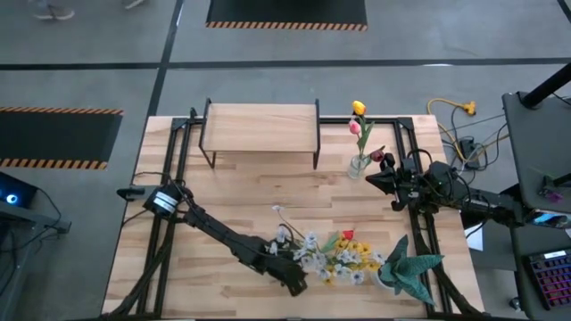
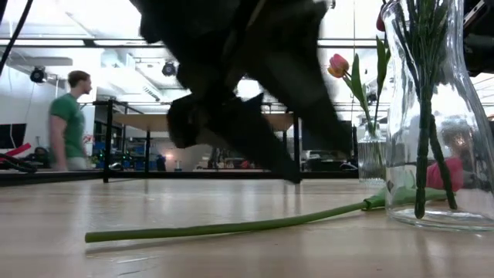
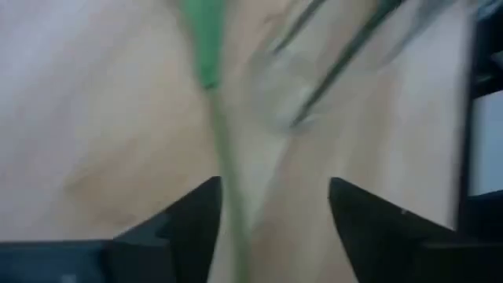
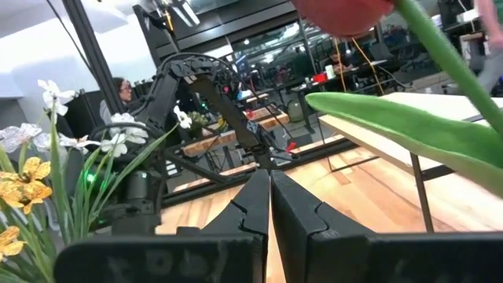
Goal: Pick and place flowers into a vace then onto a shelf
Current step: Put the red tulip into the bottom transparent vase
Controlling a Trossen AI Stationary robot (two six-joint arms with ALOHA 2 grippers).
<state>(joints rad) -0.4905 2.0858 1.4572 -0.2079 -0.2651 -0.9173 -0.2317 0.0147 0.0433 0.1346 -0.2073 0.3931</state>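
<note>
Green stem of a tulip (image 3: 228,157) runs lengthwise between my left claw (image 3: 271,212)'s parted fingers on the pale wooden tabletop (image 3: 94,118) — nothing gripped.

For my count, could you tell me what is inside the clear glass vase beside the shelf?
The clear glass vase holds a yellow tulip and a pink tulip. Whether the dark maroon bloom beside it stands inside cannot be told.

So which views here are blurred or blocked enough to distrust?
Left wrist view: heavy motion smear, only the green stem between the left gripper fingers reads. Low view: a dark arm blocks the centre, bright backlight behind. High view and right wrist view are clear.
</note>
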